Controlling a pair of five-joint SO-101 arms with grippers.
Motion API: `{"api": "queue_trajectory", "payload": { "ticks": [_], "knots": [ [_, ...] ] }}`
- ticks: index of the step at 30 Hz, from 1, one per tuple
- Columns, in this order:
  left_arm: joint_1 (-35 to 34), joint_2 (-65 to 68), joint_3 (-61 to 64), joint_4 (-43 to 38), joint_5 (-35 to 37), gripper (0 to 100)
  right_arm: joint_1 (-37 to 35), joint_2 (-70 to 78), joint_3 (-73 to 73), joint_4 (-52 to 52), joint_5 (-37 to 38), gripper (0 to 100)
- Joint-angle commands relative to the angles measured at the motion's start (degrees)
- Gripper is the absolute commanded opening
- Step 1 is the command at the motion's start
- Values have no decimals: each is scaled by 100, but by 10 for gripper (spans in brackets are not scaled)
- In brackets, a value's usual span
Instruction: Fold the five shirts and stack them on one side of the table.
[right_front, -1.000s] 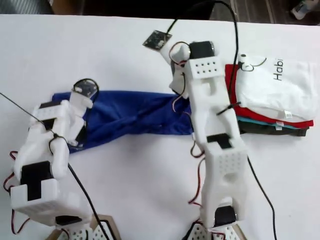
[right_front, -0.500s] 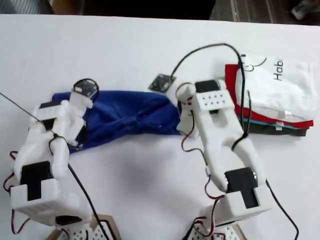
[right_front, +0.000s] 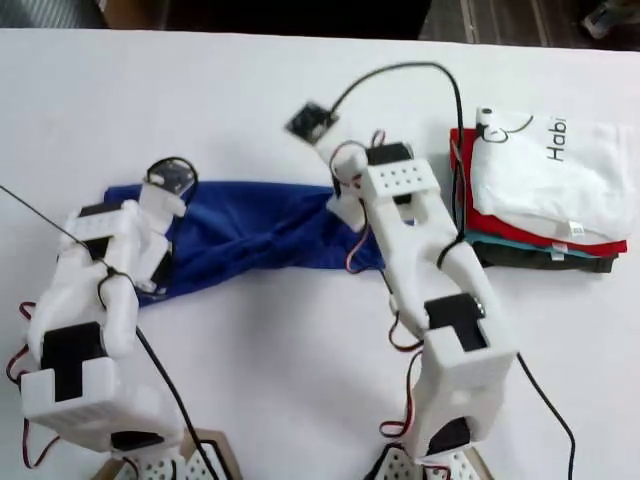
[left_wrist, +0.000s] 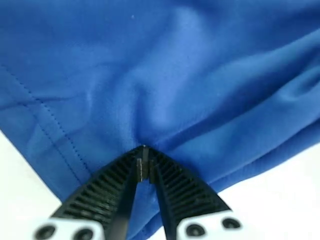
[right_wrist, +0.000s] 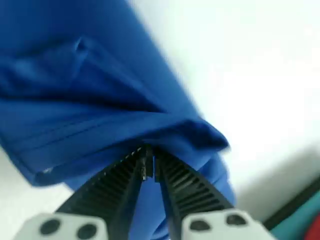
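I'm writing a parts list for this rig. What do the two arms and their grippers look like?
The left arm and right arm are blocky white shells with black motors at the joints; red and black cables loop along them. The left gripper and right gripper have black ridged fingers on white bases.

A white surface (right_front: 250, 90) spans nearly the whole high view, its far edge running along the top of the picture. Beyond that edge lies a dark floor (right_front: 270, 15), with wooden planks (right_front: 510, 18) near the top right corner and a grey ribbed object (right_front: 45, 12) at the top left corner.
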Motion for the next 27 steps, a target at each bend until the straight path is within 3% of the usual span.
{"api": "queue_trajectory", "payload": {
  "ticks": [1, 5, 10, 16, 27],
  "knots": [
    [-35, -9, -13, -237, 44, 24, -48, 189, -967, -66, -466, 21],
    [-35, -9, -13, -237, 44, 24, -48, 365, -1371, 198, -853, 21],
    [-35, -9, -4, -237, 44, 24, 4, -66, -1424, 1349, -835, 21],
    [-35, -9, -4, -237, 44, 24, 101, -778, -1336, 2571, -88, 21],
    [-35, -9, -4, -237, 44, 24, -716, -400, 18, 1569, -44, 21]
  ]
}}
